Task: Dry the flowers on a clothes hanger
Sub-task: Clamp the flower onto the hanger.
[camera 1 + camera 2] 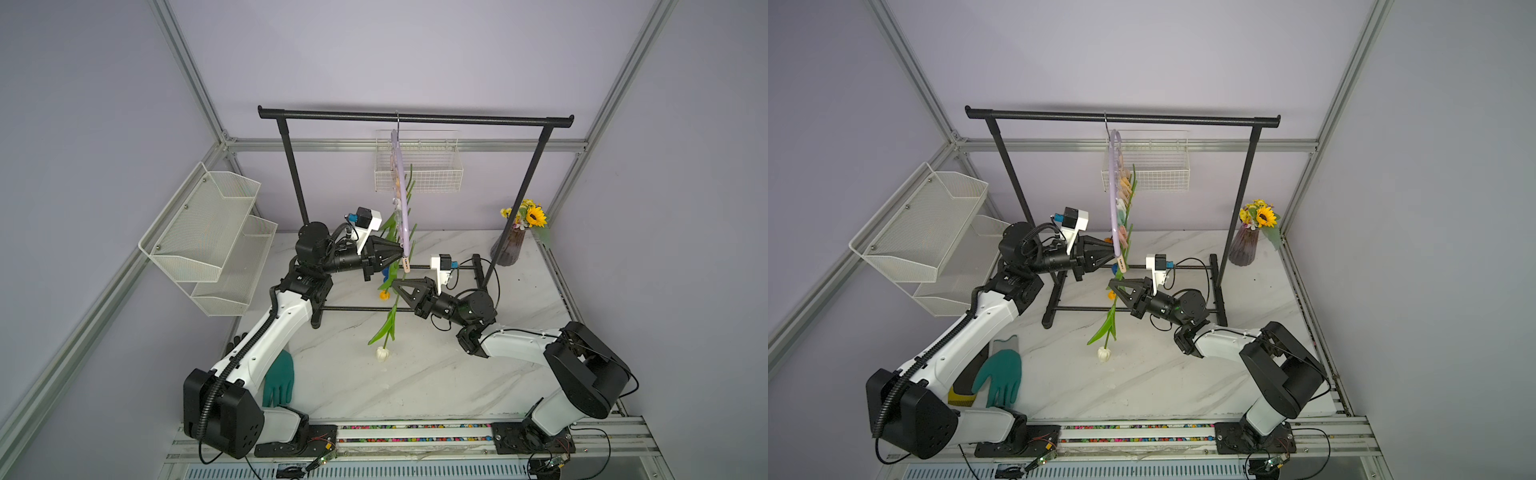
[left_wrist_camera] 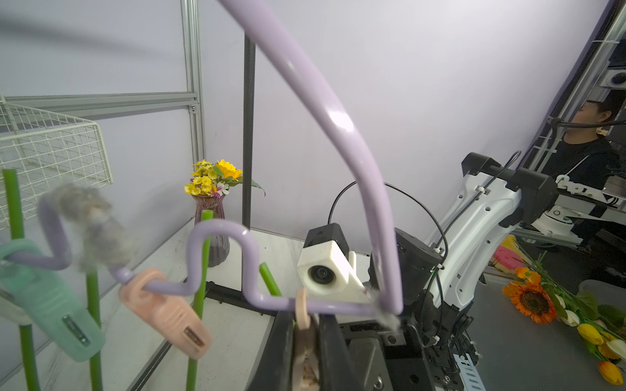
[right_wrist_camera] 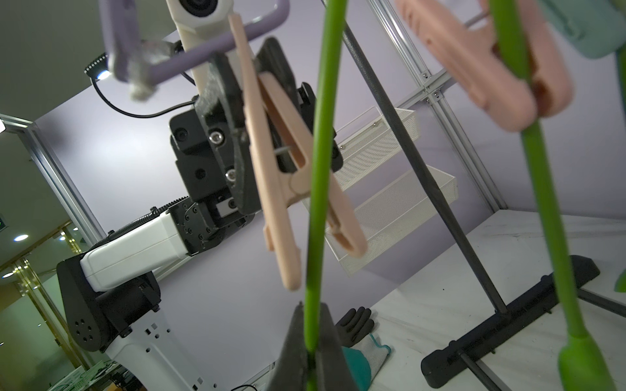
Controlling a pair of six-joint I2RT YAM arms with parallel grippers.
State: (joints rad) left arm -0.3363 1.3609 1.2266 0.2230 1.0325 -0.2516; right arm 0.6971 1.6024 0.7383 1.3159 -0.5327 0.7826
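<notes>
Right wrist view: right gripper [image 3: 313, 359], pinching the stem [image 3: 320, 135], should seat it inside the clothespin [image 3: 271, 176] the left gripper [image 3: 249, 71] squeezes.

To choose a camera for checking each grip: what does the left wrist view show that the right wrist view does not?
Only the left wrist view: the sunflower bouquet and spare tulips lying on a grey surface. Only the right wrist view: the right gripper shut on a green stem. Both: the clothes hanger and the beige clothespin squeezed in the left gripper.
</notes>
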